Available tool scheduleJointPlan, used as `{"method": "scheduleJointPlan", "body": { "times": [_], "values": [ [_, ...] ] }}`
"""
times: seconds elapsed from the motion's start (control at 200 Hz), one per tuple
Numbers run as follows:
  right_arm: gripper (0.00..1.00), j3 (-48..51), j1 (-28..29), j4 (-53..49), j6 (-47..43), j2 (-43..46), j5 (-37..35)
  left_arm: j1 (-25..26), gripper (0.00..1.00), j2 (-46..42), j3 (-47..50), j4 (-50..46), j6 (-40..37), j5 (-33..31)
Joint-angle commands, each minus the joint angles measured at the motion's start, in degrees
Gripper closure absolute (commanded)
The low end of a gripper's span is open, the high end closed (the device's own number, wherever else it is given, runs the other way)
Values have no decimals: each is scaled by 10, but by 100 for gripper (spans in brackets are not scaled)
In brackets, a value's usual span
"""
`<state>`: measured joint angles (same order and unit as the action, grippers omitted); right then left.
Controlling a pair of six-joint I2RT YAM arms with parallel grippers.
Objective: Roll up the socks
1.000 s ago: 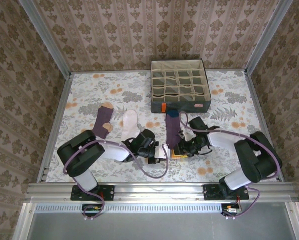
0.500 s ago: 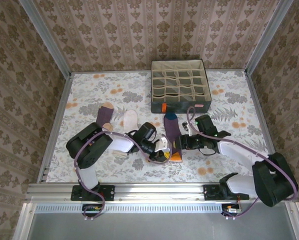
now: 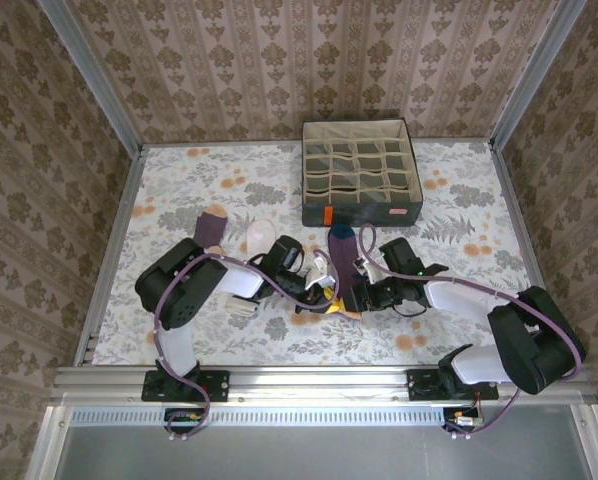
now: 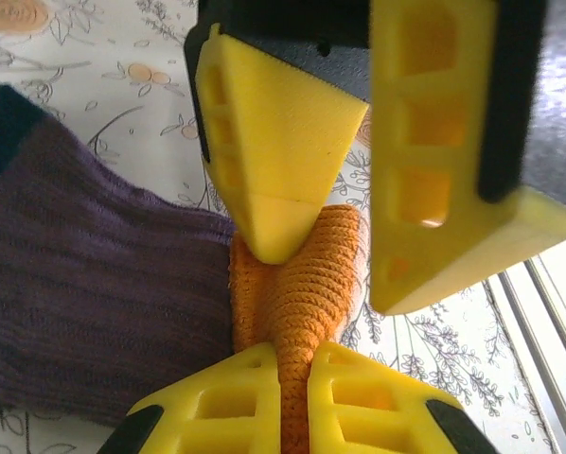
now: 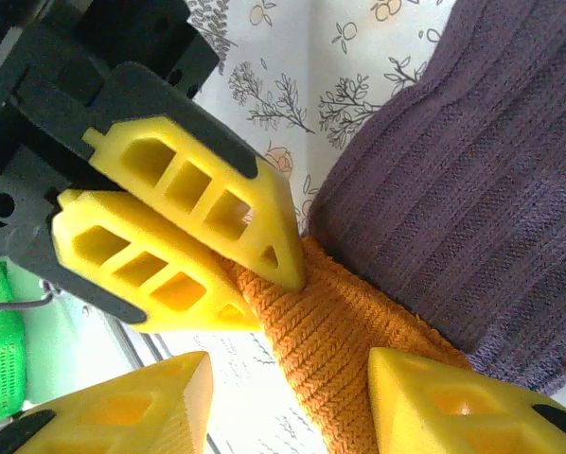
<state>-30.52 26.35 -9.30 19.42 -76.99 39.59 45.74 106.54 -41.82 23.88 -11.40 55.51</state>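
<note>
Orange sock cuff [image 4: 297, 284], lower centre, pinched by left gripper [image 4: 297, 359] as an anchor — right gripper [image 5: 291, 369] spread astride it, probably to regrip.

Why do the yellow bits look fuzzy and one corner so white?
Left wrist view: the right pincer is very near the lens, so it blurs slightly, while the orange cuff looks crisp. Right wrist view: bright light washes out the bottom left. Top view: even, sharp.
</note>
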Motion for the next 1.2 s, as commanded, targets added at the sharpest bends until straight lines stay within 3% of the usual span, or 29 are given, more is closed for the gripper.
{"method": "scheduleJointPlan", "body": {
  "times": [0.0, 0.15, 0.4, 0.475, 0.615, 0.755, 0.85, 0.995, 1.195],
  "values": [
    [53, 8, 10, -31, -17, 5, -25, -5, 100, 16, -16, -13, 27, 9],
    [55, -5, 23, -48, -17, -8, -55, -6, 100, 29, -41, -88, 10, 2],
    [57, -33, 56, -91, -7, -24, -114, -7, 100, 34, -47, -120, 14, -23],
    [62, -44, 66, -115, 3, -31, -168, -8, 100, 37, -50, -124, 17, -27],
    [74, -64, 81, -139, 6, -54, -203, -8, 100, 38, -50, -122, 16, -34],
    [91, -72, 83, -145, 8, -74, -202, -9, 100, 28, -40, -113, 3, -48],
    [100, -75, 75, -144, 6, -88, -178, -8, 94, 8, -14, -78, -18, -54],
    [100, -92, 42, -160, 2, -123, -115, -7, 84, -40, 38, -6, -61, -72],
    [100, -144, 34, -237, -25, -183, -103, -6, 74, -118, 108, 96, -110, -115]
  ]
}}
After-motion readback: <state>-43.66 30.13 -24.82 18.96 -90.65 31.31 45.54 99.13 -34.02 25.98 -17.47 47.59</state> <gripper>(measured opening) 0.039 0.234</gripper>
